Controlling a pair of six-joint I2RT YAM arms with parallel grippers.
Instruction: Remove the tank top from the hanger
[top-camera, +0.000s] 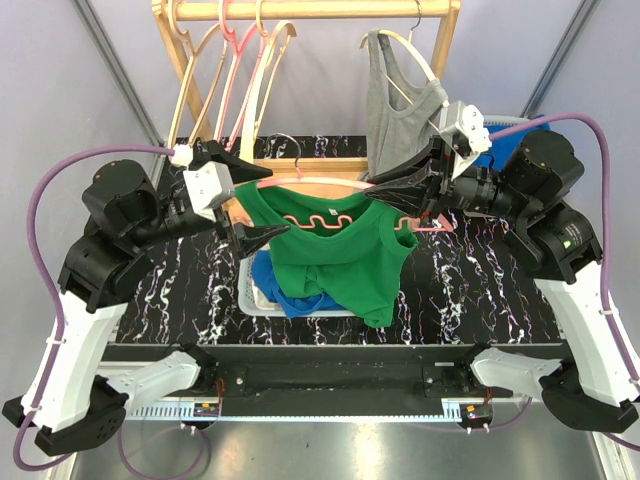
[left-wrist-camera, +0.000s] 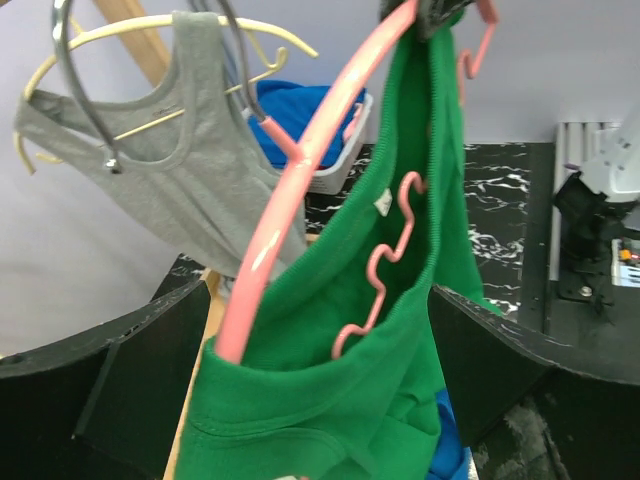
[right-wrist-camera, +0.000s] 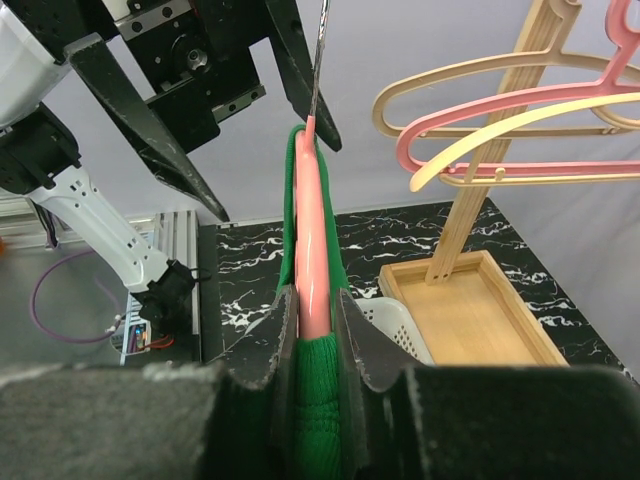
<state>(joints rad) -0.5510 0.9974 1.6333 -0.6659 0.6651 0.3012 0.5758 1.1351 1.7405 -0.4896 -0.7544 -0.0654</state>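
Right claw (top-camera: 392, 197) clamps the pink hanger (top-camera: 322, 183) at its three-o'clock end; the green tank top (top-camera: 345, 262), stretched nine-to-three, starts between the fingers of the wide-open left claw (top-camera: 276, 205).

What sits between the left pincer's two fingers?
The green tank top draped on its pink hanger, not yet gripped; the left wrist view shows it.

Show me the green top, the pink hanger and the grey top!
green top (top-camera: 350, 262): top view, middle of its front.
pink hanger (left-wrist-camera: 288, 190): left wrist view, its curved arm.
grey top (top-camera: 400, 118): top view, its front.
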